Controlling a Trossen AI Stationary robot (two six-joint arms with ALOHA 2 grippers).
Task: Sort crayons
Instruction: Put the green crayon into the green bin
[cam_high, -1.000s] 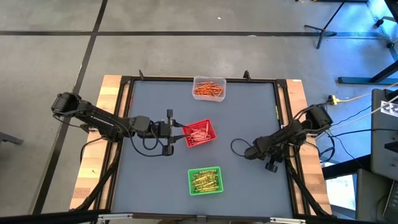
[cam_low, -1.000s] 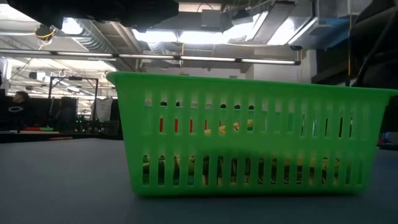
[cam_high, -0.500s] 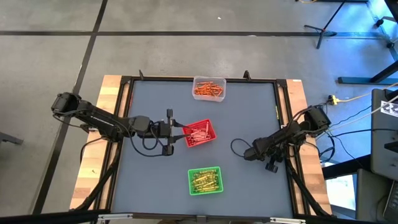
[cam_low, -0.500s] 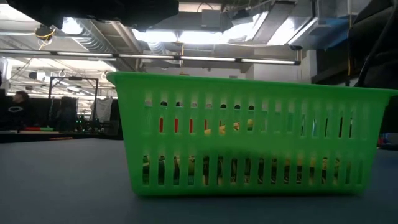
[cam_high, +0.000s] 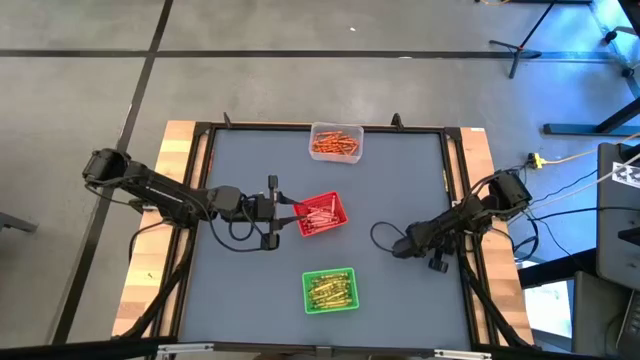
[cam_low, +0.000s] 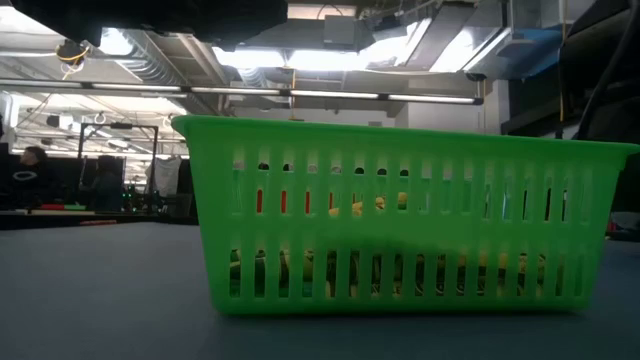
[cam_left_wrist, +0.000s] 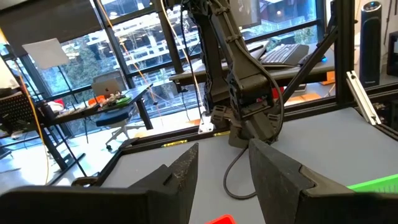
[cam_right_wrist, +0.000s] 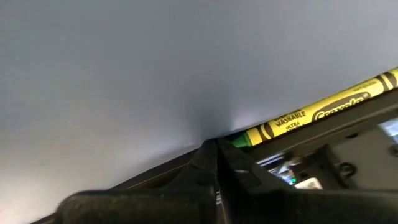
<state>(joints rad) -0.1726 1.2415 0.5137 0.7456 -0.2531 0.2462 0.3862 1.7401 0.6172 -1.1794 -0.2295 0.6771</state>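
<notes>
A yellow-green crayon (cam_right_wrist: 317, 114) is lying flat on the grey table (cam_high: 400, 180), just beside the tips of the right gripper (cam_high: 400, 246). Its long axis is running across the line the fingers point along, not between them. The right arm is plainly the nearer one, stretching low from the table's right edge with its jaws pressed fully together and holding nothing.

The left gripper (cam_high: 290, 212) is hovering at the rim of the red tray (cam_high: 343, 212), jaws partly apart; whether they are pinching a crayon there, I cannot tell. The orange crayons (cam_high: 335, 145) and the olive crayons (cam_high: 330, 290) are sitting in their own trays.
</notes>
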